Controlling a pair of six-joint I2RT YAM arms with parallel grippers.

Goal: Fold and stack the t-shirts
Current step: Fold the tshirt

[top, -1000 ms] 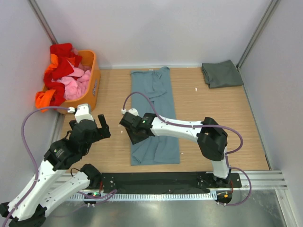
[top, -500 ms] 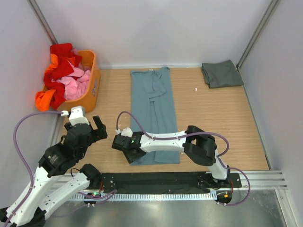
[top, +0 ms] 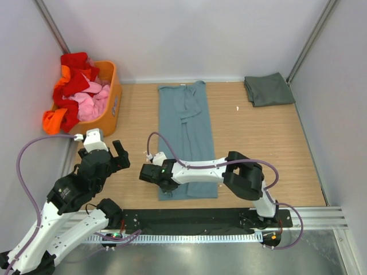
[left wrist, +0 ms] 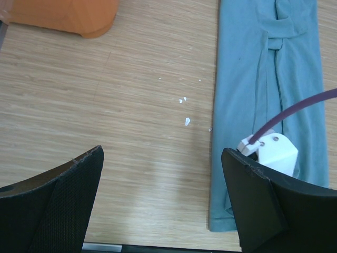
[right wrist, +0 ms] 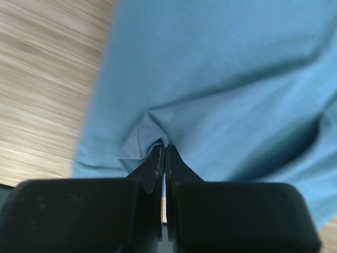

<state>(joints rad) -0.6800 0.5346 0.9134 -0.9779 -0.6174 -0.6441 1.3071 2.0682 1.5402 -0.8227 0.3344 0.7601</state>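
The blue-teal t-shirt (top: 189, 132) lies as a long narrow strip down the middle of the table, sides folded in. It also shows in the left wrist view (left wrist: 263, 79) and fills the right wrist view (right wrist: 221, 79). My right gripper (top: 159, 182) is low over the shirt's near left corner, shut on a pinch of its cloth (right wrist: 158, 139). My left gripper (top: 117, 153) is open and empty above bare wood to the left of the shirt. The dark grey-green t-shirt (top: 268, 89) lies folded at the far right corner.
An orange basket (top: 109, 97) heaped with red, pink and orange clothes stands at the far left. Small white specks (left wrist: 184, 108) lie on the wood. A black strip (top: 195, 220) runs along the near table edge. Walls close in both sides.
My right gripper slid down the shirt from its middle to the near left corner and closed on the cloth there. My left arm drew back a little toward its base.
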